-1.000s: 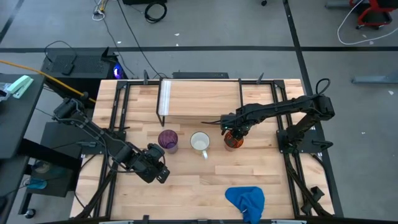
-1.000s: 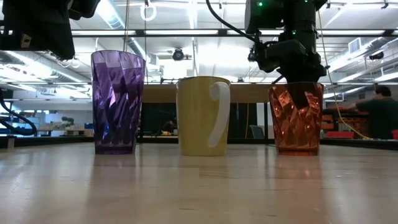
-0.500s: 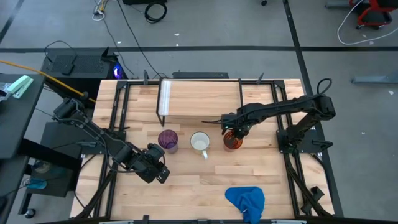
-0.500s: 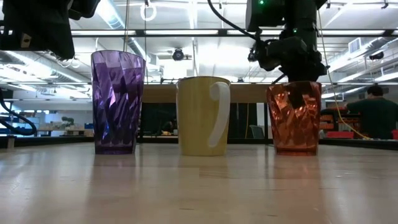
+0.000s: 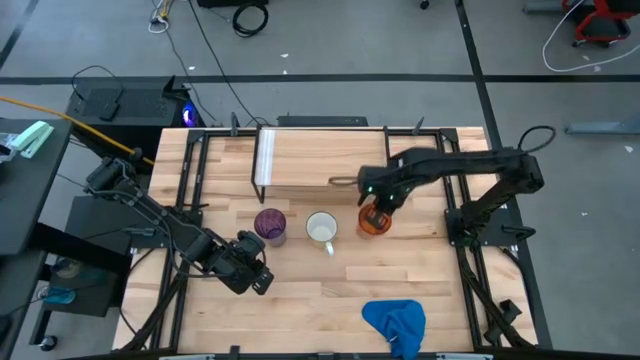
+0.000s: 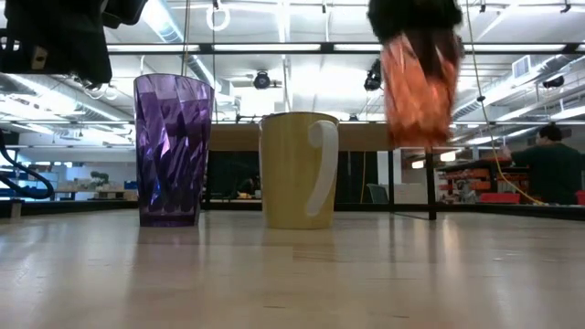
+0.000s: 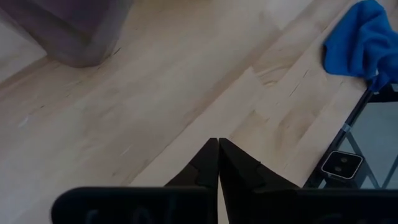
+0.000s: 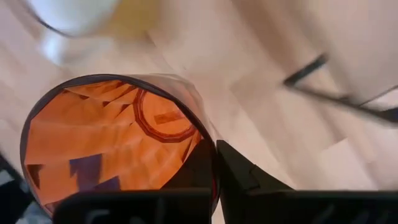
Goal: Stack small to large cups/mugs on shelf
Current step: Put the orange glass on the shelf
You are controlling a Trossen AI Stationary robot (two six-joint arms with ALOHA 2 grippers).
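Your right gripper (image 5: 377, 207) is clamped on the rim of the orange cup (image 5: 374, 219), one finger inside the wall and one outside, as the right wrist view shows (image 8: 112, 149). The cup hangs clear off the bench (image 5: 300, 290); in the low view it sits blurred and tilted, up to the right of the white mug. From above it's just in front of the shelf (image 5: 320, 160), near the shelf's right front corner, not on it. White mug (image 5: 321, 229) stands upright on the bench just left of the cup, handle toward the front edge; purple tumbler (image 5: 270, 224) is upright just beside the mug on its left. Both show in a row in the low view, mug (image 6: 299, 170) and tumbler (image 6: 172, 149), apart from each other. Your left gripper (image 5: 262, 280) is fully closed with nothing in it, fingertips touching in the left wrist view (image 7: 217, 163), parked low over the bench in front of the tumbler. Blue cloth (image 5: 396, 322) lies at the front edge of the bench, well apart from the cups.
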